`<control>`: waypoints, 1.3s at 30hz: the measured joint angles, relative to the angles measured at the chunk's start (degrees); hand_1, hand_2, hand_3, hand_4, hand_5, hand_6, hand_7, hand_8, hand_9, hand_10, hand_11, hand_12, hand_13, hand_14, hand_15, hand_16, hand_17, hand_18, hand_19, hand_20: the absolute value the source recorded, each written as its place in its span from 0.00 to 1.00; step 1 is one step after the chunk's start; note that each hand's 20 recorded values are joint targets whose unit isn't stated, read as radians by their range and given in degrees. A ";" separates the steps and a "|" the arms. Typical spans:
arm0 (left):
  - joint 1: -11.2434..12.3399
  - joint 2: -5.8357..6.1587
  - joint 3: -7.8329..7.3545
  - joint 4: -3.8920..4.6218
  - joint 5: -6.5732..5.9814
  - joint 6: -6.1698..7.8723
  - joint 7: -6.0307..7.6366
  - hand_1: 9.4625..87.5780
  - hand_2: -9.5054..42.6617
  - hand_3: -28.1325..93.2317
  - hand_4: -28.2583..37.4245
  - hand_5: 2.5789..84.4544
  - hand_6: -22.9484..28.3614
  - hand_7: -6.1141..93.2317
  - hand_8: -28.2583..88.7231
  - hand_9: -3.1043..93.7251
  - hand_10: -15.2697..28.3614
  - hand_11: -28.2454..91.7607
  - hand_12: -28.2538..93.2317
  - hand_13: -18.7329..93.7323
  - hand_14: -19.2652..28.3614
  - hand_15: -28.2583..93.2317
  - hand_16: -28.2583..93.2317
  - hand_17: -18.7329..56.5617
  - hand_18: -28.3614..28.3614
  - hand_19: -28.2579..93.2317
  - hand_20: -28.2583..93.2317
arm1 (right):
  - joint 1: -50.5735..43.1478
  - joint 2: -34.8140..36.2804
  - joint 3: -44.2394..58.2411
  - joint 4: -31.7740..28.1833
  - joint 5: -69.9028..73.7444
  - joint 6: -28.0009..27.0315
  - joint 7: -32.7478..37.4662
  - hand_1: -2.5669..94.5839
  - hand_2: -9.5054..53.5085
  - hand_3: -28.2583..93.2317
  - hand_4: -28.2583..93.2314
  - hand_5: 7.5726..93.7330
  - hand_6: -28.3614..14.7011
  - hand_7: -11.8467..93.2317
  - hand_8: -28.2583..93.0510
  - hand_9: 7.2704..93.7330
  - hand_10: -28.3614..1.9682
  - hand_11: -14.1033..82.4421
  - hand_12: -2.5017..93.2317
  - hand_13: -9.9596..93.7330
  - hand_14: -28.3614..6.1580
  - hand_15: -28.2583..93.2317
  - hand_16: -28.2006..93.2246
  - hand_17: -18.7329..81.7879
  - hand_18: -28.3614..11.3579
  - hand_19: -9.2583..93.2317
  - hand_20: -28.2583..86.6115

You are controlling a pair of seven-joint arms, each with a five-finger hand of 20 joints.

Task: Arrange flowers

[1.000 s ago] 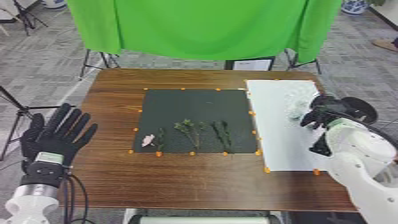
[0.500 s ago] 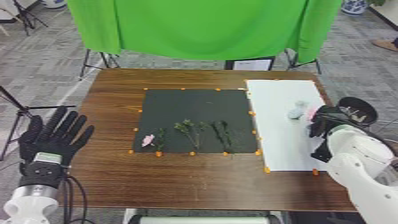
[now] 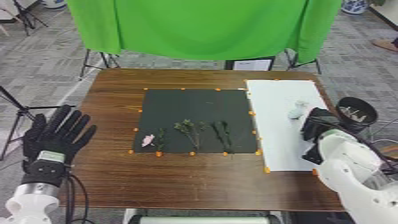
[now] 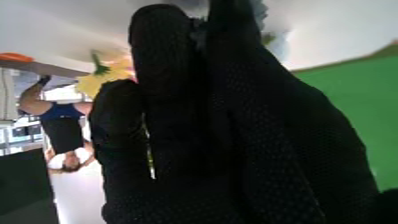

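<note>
Right hand in black fabric glove (image 3: 320, 125), displaced within the last second from beside the round black container (image 3: 346, 102) toward the robot and slightly inward; it now lies over the right part of the long white sheet (image 3: 282, 142), near the right edge of the brown wooden worktop (image 3: 204, 185). The container, at that same edge, now presents more of its mouth, with slender pale pieces (image 3: 355, 116) visible inside. A pink patch, seen beside the hand half a second ago, is no longer at that spot in the head view. Grip of the right hand: cannot be told, nor whether anything is held. In the right wrist view, a yellow flower with a green base (image 4: 91, 82) appears just beside the glove, a trace of pink next to it; whether it is gripped or merely lies behind is likewise uncertain. A pale blue flower (image 3: 296, 113) rests on the sheet, near the hand. Left hand (image 3: 58, 135), spread wide and holding nothing, is by the worktop's left edge. On the square black mat (image 3: 195, 102), toward the worktop's near edge: pink flower (image 3: 147, 140), thin green stem (image 3: 160, 141), leafy green sprig (image 3: 187, 130) and dark green stems (image 3: 222, 135). The right hand is still moving, lowering toward the sheet; the arrangement appears unfinished, and further placing probably calls for a light approach, lest the container be nudged.
</note>
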 measured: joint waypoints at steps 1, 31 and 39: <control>-0.07 0.00 0.00 0.08 0.22 -0.07 0.00 0.28 0.35 0.81 0.00 0.43 0.63 0.18 0.16 0.35 0.71 0.38 0.29 0.37 0.71 0.46 0.15 0.18 0.73 0.50 0.28 | -0.18 0.00 -0.30 -0.08 -0.31 1.22 -0.06 0.66 0.00 0.78 0.00 0.87 0.75 0.29 0.22 0.90 0.70 0.18 0.30 0.88 0.66 0.51 0.60 0.57 0.17 0.90 0.63; -4.10 1.11 2.27 2.78 1.31 -1.30 -1.41 0.25 0.35 0.81 0.00 0.42 0.62 0.17 0.17 0.35 0.71 0.37 0.29 0.36 0.70 0.44 0.15 0.18 0.71 0.50 0.27 | 34.28 -15.85 -39.23 11.12 -3.25 17.60 -22.26 0.64 0.00 0.80 0.00 0.87 0.74 0.28 0.23 0.90 0.70 0.18 0.32 0.87 0.67 0.53 0.62 0.56 0.17 0.91 0.64; -5.30 2.22 3.91 2.77 0.83 -1.11 -1.83 0.25 0.36 0.81 0.00 0.43 0.62 0.18 0.17 0.36 0.72 0.38 0.30 0.37 0.70 0.44 0.16 0.18 0.72 0.50 0.27 | 38.18 -24.32 -44.43 17.62 -4.52 12.20 -23.32 0.62 0.00 0.82 0.00 0.86 0.73 0.30 0.23 0.90 0.68 0.18 0.33 0.86 0.65 0.54 0.61 0.56 0.16 0.90 0.64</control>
